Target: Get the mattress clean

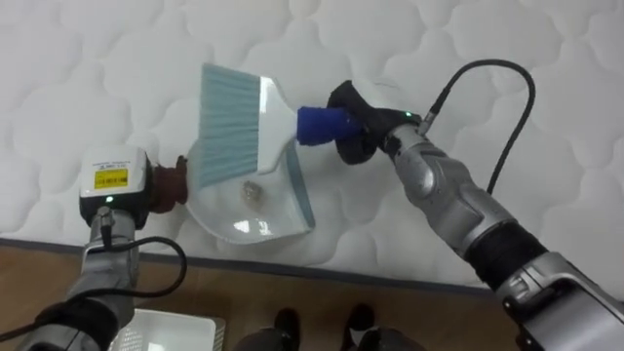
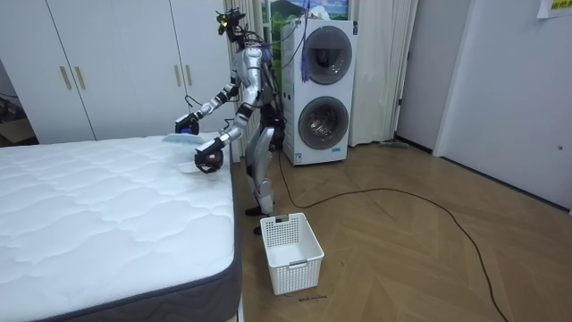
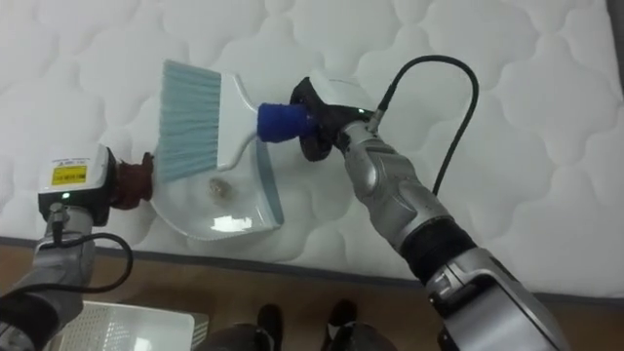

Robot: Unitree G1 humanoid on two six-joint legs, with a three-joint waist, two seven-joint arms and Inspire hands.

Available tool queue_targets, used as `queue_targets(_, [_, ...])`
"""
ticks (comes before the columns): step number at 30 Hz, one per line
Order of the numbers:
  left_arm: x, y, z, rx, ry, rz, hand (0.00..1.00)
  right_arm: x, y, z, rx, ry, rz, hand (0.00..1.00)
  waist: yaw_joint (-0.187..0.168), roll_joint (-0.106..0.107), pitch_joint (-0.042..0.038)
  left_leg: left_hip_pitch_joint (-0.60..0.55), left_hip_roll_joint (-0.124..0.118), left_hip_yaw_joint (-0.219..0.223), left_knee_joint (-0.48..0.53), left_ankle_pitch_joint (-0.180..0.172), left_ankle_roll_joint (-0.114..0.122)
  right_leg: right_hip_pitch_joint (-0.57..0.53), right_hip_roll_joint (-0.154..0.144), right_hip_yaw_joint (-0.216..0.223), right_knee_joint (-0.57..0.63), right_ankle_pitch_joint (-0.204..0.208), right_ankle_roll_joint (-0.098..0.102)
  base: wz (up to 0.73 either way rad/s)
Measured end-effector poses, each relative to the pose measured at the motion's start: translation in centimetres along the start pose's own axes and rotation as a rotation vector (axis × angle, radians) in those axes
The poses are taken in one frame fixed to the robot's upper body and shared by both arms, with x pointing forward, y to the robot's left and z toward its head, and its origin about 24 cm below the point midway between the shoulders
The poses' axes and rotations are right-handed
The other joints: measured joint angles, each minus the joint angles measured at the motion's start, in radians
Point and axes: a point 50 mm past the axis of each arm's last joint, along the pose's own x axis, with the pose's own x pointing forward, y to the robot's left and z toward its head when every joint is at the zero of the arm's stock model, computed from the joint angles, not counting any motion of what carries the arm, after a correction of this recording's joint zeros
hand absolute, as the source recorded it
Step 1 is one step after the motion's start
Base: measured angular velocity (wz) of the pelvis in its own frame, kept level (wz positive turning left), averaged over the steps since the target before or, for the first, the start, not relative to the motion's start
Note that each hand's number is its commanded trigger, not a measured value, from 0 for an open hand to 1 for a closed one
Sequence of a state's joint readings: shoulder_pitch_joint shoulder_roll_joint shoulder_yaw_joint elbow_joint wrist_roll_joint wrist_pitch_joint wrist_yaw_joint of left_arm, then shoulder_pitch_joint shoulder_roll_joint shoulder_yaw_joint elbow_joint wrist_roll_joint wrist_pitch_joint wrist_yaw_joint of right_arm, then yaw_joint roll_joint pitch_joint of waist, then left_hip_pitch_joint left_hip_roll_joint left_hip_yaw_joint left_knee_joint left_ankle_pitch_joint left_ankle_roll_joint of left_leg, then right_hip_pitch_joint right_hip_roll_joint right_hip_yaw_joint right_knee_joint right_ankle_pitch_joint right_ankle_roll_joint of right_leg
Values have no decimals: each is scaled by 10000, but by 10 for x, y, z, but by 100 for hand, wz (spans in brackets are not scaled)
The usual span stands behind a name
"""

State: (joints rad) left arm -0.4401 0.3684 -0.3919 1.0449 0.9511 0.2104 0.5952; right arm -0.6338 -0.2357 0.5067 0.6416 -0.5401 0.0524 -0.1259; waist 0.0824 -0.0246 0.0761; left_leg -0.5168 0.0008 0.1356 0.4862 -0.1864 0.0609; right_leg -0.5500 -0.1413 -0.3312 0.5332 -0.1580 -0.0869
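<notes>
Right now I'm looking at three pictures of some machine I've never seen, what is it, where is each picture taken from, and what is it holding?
It is a humanoid robot standing beside a bare white mattress. The two close pictures come from cameras in its head, looking down; the wide one comes from a camera across the room. Its right hand grips a brush by its blue handle; its left hand holds a clear dustpan with a small scrap inside. A white basket stands on the floor by its feet.
</notes>
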Motion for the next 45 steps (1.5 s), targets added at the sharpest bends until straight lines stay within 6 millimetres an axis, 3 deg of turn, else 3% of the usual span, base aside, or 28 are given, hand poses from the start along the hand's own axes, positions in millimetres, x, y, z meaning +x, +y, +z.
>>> queue_targets(7, [-8,-10,-8,-568,492,-207,100,-15,4,-29,1125,984,-869,100,-275,-31,-20,101,-20,-16,-16,2,1,91,3,29,-47,-38,24,2])
queue_targets(10, [-12,-14,-10,-719,611,-370,100,-22,4,-45,1658,1569,-1057,100,-534,-80,-50,201,-111,-36,-21,14,22,110,-35,267,112,-107,121,4])
queue_targets(12, [-15,-15,-12,-1022,688,-303,100,-29,-2,-61,2240,2185,-1752,100,-564,-214,-161,302,-126,4,-44,12,27,126,45,556,16,-120,164,-11])
queue_targets(13, [-14,-14,-12,-1106,710,-232,100,-31,-5,-65,2403,2370,-1993,76,-570,-239,-178,337,-126,0,-80,9,33,159,49,555,-7,-107,168,-5])
queue_targets(14, [-14,-13,-12,-1249,706,-156,100,-36,-10,-76,2737,2763,-2394,58,-596,-268,-198,437,-115,-34,-113,11,36,304,92,553,-116,-66,188,0])
queue_targets(15, [-16,-14,-14,-1341,726,-112,100,-41,-15,-87,3035,3143,-2770,25,-623,-298,-242,624,-98,-32,-203,10,38,510,130,552,-234,-30,207,0])
queue_targets(16, [-18,-15,-15,-1382,749,-90,100,-44,-16,-91,3176,3320,-2942,0,-638,-317,-270,759,-96,-28,-270,11,37,642,147,551,-319,-5,215,-9])
queue_targets(18, [-27,-19,-19,-1667,896,-14,100,-58,-20,-112,4042,4148,-3601,0,-756,-454,-447,1301,-77,-39,-649,27,37,1214,281,588,-699,46,278,-3])
queue_targets(21, [-33,-22,-24,-1923,1107,4,100,-74,-29,-134,5248,5071,-4574,0,-797,-539,-598,2103,-21,-22,-1189,94,29,2100,489,606,-1440,248,362,-4])
queue_targets(23, [-39,-25,-28,-2138,1245,35,100,-85,-32,-146,5822,5560,-5177,0,-810,-541,-648,2567,23,1,-1483,104,29,2650,629,610,-1887,401,405,-9])
queue_targets(27, [-51,-22,-37,-2585,1542,445,100,-114,-31,-169,6533,6542,-5980,0,-801,-575,-682,3231,47,-7,-1857,102,28,3413,859,896,-2604,578,516,-1])
queue_targets(30, [-57,-16,-42,-2832,1651,874,100,-124,-24,-176,7155,6940,-6051,0,-757,-572,-700,3616,36,9,-2108,100,27,3636,907,1254,-2613,565,561,-2])
queue_targets(33, [-60,-8,-46,-3123,1721,1342,100,-123,-30,-173,7451,6700,-6303,0,-754,-549,-710,4033,33,-2,-2320,100,21,4008,941,1375,-2685,524,625,0])
queue_targets(36, [-69,-4,-50,-3287,1729,1629,100,-124,-39,-170,7865,6378,-6712,0,-738,-508,-795,4489,35,-46,-2526,65,-24,4554,994,1364,-2980,518,634,5])
queue_targets(40, [-75,-6,-50,-3449,1773,1549,100,-125,-40,-169,8058,6303,-6805,0,-605,-434,-825,4879,37,-162,-2609,12,-48,5110,1035,1314,-3207,513,647,9])
queue_targets(43, [-85,-12,-51,-3538,1699,1130,100,-132,-40,-176,8632,6566,-7138,0,-586,-336,-851,5120,-27,-500,-2620,-8,-52,5532,1021,1207,-3301,461,720,33])
queue_targets(45, [-89,-15,-50,-3601,1709,810,100,-136,-41,-178,8757,6760,-7446,0,-646,-330,-857,5126,-167,-1034,-2554,11,-61,5755,993,1220,-3299,337,800,59])
